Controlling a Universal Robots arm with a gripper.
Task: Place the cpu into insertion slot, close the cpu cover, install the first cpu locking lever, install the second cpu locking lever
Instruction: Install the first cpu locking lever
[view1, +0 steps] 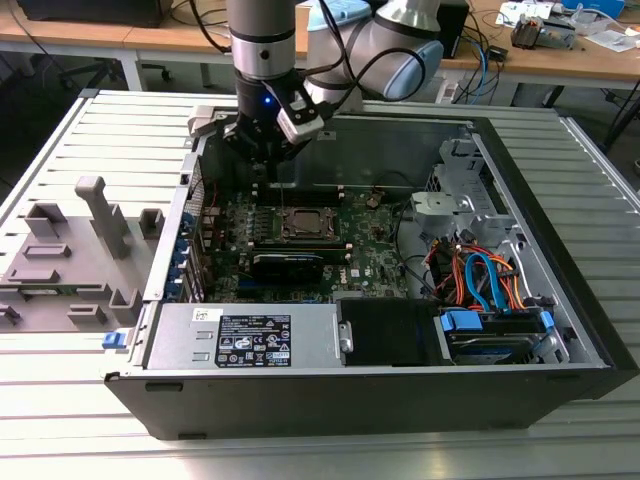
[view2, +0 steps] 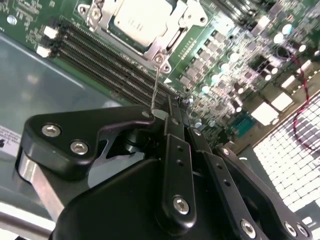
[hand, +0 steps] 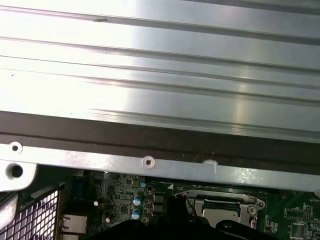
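Now the tool (view2: 162, 112) pinches a thin locking lever (view2: 156, 87).

Grey fixture (view1: 70, 250), blue cables (view1: 490, 280), power supply (view1: 245, 335)

Showing a silver-grey tubular arm (view1: 262, 25) with pale blue joint caps, black cables trailing alongside. Glowing blue at the wrist, above a matte black gripper (view2: 167, 117). Carrying silver screws along black linkage bars.

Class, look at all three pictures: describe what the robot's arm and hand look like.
The arm has silver-grey tube sections and rounded pale blue joint caps, with black cables along it and a small blue light near the wrist. The hand is matt black, built of flat linked bars fastened with silver screws.
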